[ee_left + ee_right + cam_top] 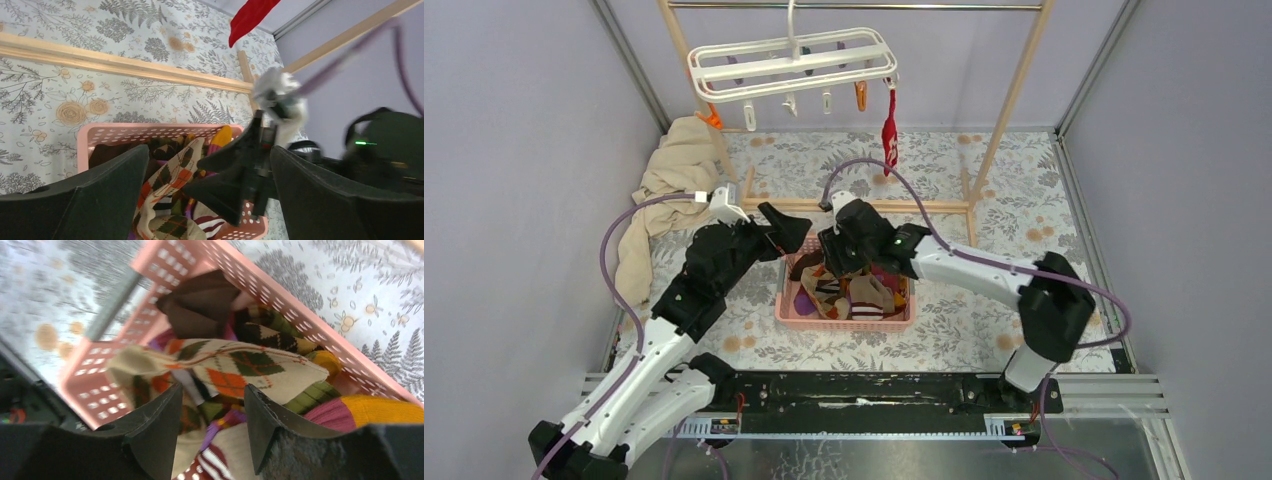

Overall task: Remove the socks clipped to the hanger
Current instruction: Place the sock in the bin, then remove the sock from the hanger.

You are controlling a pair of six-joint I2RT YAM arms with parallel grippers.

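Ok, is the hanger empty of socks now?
No, one red sock hangs clipped at the right end of the hanger.

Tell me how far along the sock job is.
Done: a pile of socks lies in the pink basket. In hand: nothing; the right gripper hangs open over the pile, and the left gripper is open at the basket's edge. Left: one red sock clipped to the hanger.

The right gripper (211,390) hangs, jaws apart, over a pink basket (280,295) heaped with socks (320,405); a beige argyle sock (235,367) lies uppermost.
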